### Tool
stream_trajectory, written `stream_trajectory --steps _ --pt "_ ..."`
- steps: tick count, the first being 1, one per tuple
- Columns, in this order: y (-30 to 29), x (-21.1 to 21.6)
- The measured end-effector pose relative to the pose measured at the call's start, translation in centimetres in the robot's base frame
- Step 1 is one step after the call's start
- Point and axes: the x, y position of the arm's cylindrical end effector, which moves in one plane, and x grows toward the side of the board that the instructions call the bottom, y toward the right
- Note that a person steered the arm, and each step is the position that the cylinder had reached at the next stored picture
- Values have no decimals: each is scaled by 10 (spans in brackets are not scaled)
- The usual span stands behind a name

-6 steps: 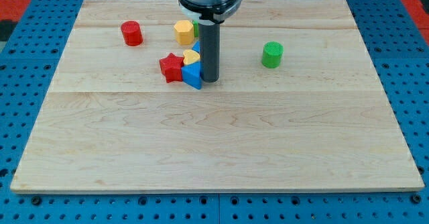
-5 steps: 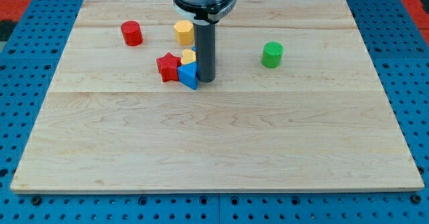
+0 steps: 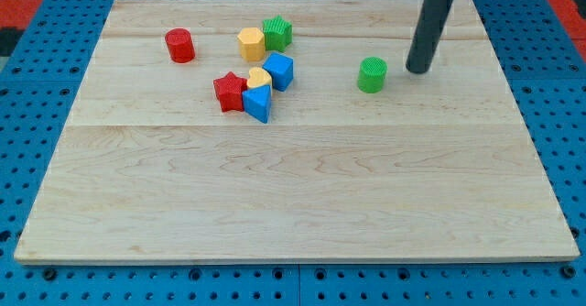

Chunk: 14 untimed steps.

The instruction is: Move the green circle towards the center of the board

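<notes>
At the view's left, a red cylinder (image 3: 180,46) is seen at about ten o'clock from the board's centre, well apart from everything else. To its right a cluster is found at about eleven o'clock: a red star (image 3: 230,92), a yellow heart (image 3: 258,76) and a blue triangle (image 3: 258,103) are packed together, touching or nearly so, with a blue cube (image 3: 280,71) just beside the heart. Above them a yellow hexagon (image 3: 250,43) and a green star (image 3: 276,33) are set side by side.

The green circle (image 3: 372,74) is placed at about two o'clock from the centre of the wooden board (image 3: 293,196), alone and well apart from the cluster. My tip (image 3: 418,70) is seen near the circle at its three o'clock side, slightly toward two o'clock, with a narrow gap between them; no contact is shown. No gripper is carried by this arm, only the rod, so nothing is clasped or let go.

The step in hand is judged to be the approach: the tip is being positioned behind the circle, and the push itself is not yet begun. A push toward eight o'clock is called for next, with the tip set at the circle's two o'clock edge so that the block is driven down and left toward the centre without slipping off sideways.
</notes>
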Motion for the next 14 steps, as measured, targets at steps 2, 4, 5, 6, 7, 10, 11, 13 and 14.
stream_trajectory --steps 2,4,5,6,7,10,11,13,14 --pt "-54 1" --pt "-83 41" --pt "-86 55" --pt "-74 65" --pt "-61 82" --pt "-12 163" --pt "-18 149" --pt "-46 142" --pt "-64 144"
